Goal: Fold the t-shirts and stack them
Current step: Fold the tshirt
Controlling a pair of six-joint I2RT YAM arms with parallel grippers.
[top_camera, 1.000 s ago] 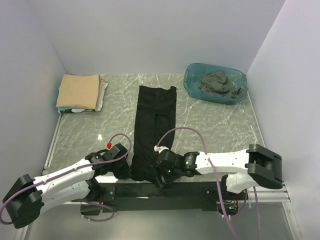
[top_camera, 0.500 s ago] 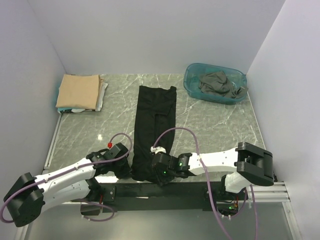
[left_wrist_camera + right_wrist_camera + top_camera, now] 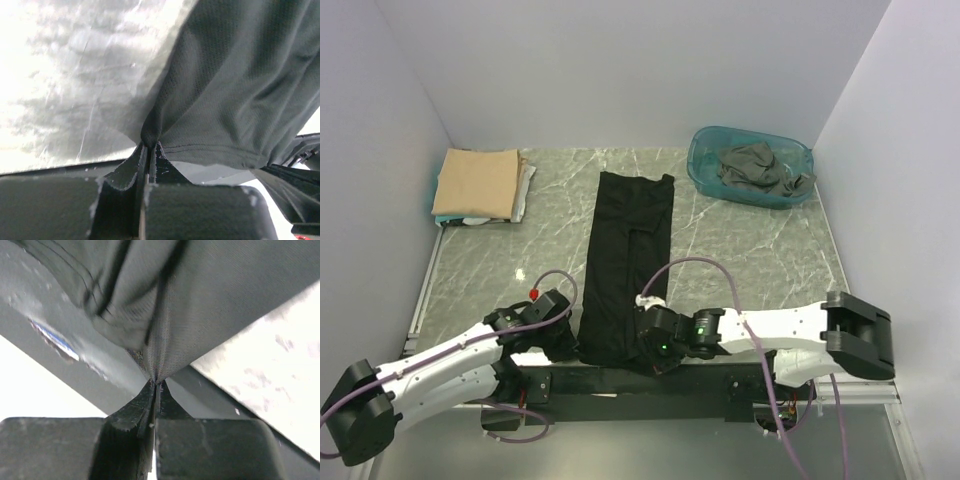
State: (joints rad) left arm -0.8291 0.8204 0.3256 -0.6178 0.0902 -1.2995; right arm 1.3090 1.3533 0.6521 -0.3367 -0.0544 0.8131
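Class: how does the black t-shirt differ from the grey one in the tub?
The black t-shirt lies in a long flat strip; the grey t-shirt sits crumpled in the tub. The left gripper and right gripper pinch the black t-shirt's near edge; nothing holds the grey t-shirt. Both are dark cloth.

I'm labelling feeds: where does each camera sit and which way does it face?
Top external: above and behind, looking down at the table; left arm and right arm show.
Left wrist: wrist-mounted, facing forward; left gripper shut on the black t-shirt.
Right wrist: likewise; right gripper shut on it.
Shared: all show that t-shirt.
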